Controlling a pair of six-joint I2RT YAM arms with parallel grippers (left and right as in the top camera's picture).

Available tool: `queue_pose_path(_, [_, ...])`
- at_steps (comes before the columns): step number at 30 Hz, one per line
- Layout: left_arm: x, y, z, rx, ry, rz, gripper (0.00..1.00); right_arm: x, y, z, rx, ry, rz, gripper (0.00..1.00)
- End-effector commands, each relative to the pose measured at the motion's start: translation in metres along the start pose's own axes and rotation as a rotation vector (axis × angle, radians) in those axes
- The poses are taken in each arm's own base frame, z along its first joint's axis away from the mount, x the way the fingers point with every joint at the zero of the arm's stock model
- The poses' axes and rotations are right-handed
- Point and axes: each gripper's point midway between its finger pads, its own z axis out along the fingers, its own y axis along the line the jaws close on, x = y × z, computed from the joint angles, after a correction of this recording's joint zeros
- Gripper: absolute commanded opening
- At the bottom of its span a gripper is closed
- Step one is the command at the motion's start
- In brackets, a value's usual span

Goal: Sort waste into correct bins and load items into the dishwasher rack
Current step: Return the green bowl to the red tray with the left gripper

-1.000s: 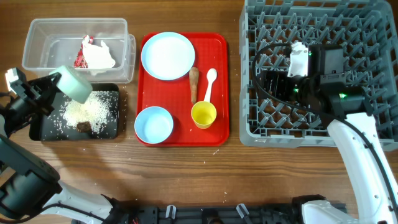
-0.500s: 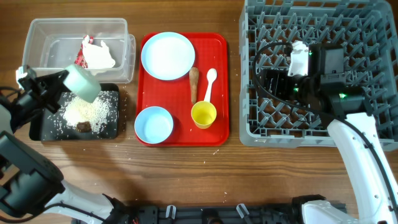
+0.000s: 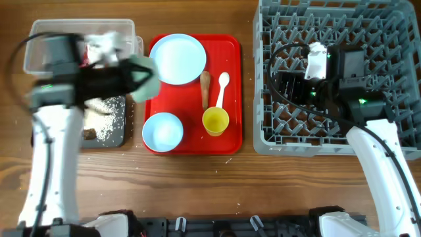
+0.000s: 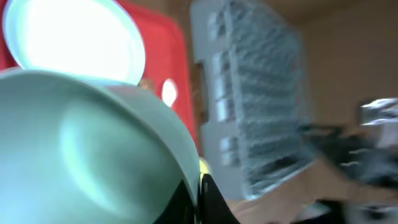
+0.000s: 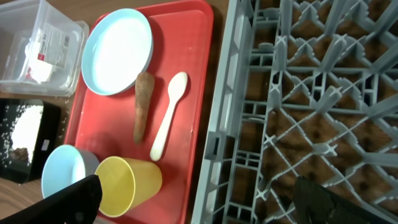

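Observation:
My left gripper point(image 3: 131, 78) is shut on the rim of a pale blue-white bowl point(image 3: 145, 74) and holds it above the left edge of the red tray, blurred. In the left wrist view the bowl point(image 4: 93, 143) fills the lower left of the frame, with my fingers point(image 4: 199, 199) pinching its rim. The second bowl point(image 3: 162, 130), the light blue plate point(image 3: 176, 58), the yellow cup point(image 3: 215, 121), the white spoon point(image 3: 222, 89) and the brown food piece point(image 3: 205, 89) lie on the red tray. My right gripper point(image 3: 277, 89) is open and empty over the dishwasher rack point(image 3: 395, 79). Its fingers point(image 5: 196, 205) stand wide apart.
The clear tub point(image 3: 39, 33) at the back left holds the red-and-white wrapper point(image 3: 99, 43). The black tray point(image 3: 115, 128) in front of it holds rice point(image 3: 104, 112) and a dark chunk point(image 3: 89, 133). The red tray point(image 3: 233, 92) lies between the bins and the rack.
My left arm has swung right from above the black tray, carrying the bowl to the red tray's left edge. The right arm has not moved.

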Motion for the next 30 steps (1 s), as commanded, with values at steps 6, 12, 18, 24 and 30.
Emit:
queue_pose_path(6, [0.038, 0.040, 0.121, -0.556, 0.149, 0.307, 0.04, -0.004, 0.002, 0.000, -0.005, -0.002, 0.010, 1.00])
queue_pose_path(12, [0.086, 0.074, 0.171, -0.597, 0.347, 0.299, 0.04, -0.003, 0.002, 0.000, -0.005, 0.002, 0.012, 1.00])
queue_pose_path(18, [0.085, 0.074, 0.172, -0.594, 0.339, 0.301, 0.29, -0.003, 0.002, 0.000, -0.005, 0.003, 0.015, 1.00])
queue_pose_path(24, [0.046, 0.039, 0.171, -0.530, 0.233, 0.294, 0.54, -0.005, 0.002, 0.000, -0.007, -0.006, 0.011, 1.00])
queue_pose_path(30, [-0.002, -0.010, 0.160, -0.444, 0.111, 0.294, 0.57, -0.003, 0.002, 0.000, -0.005, 0.000, 0.013, 1.00])
